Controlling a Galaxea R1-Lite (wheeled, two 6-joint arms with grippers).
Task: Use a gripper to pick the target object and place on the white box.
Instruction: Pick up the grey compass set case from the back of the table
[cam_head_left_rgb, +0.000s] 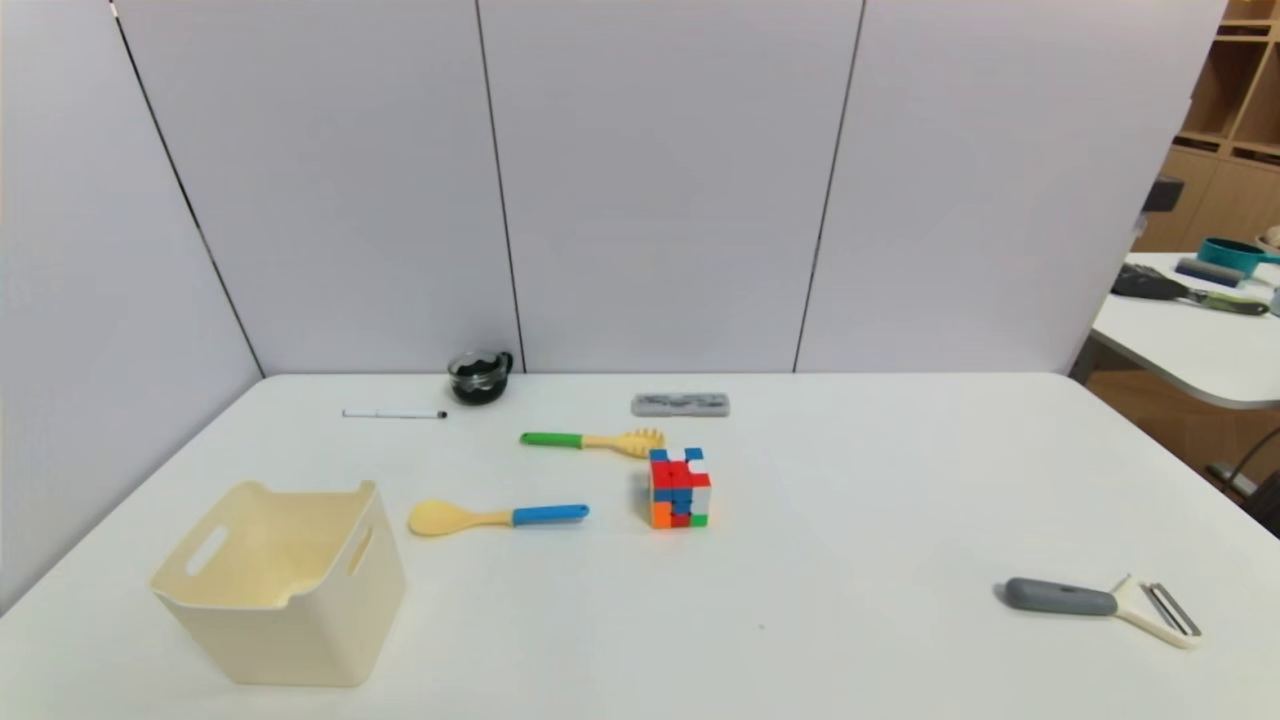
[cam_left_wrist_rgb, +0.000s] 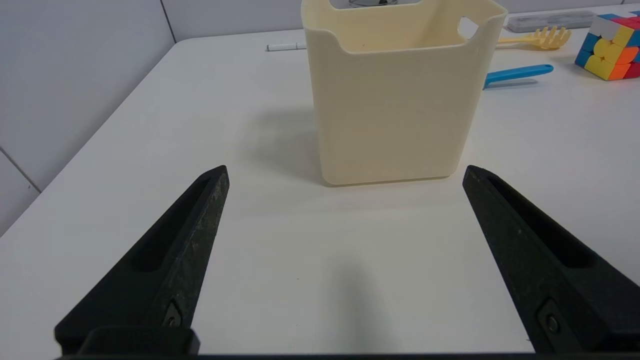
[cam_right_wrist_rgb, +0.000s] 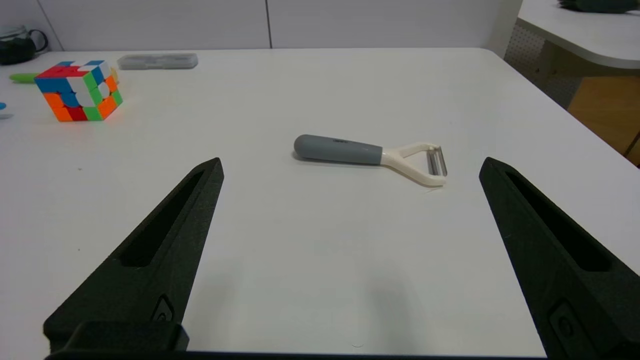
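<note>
The grey speckled bar (cam_head_left_rgb: 680, 404) lies flat at the far side of the white table (cam_head_left_rgb: 860, 520), near the partition wall, roughly at twelve o'clock from the robot and just beyond the scrambled colour cube (cam_head_left_rgb: 679, 488). Its long axis runs from nine to three o'clock, across the robot's front. Neither arm shows in the head view, so both sit back at the near edge. The left gripper (cam_left_wrist_rgb: 345, 175) has its fingers spread wide and empty, facing the cream-white box (cam_left_wrist_rgb: 395, 100) close ahead of it; from there the bar shows past the box at about one o'clock. The right gripper (cam_right_wrist_rgb: 350, 170) is likewise spread wide and holds nothing, with the grey-handled peeler (cam_right_wrist_rgb: 367, 156) lying just ahead and the bar far off at about eleven o'clock. The bar sits near the centre line, so neither arm looks clearly nearer. Whichever reaches would probably close across the bar's short width, then carry it to the box at about eight o'clock from the cube.
</note>
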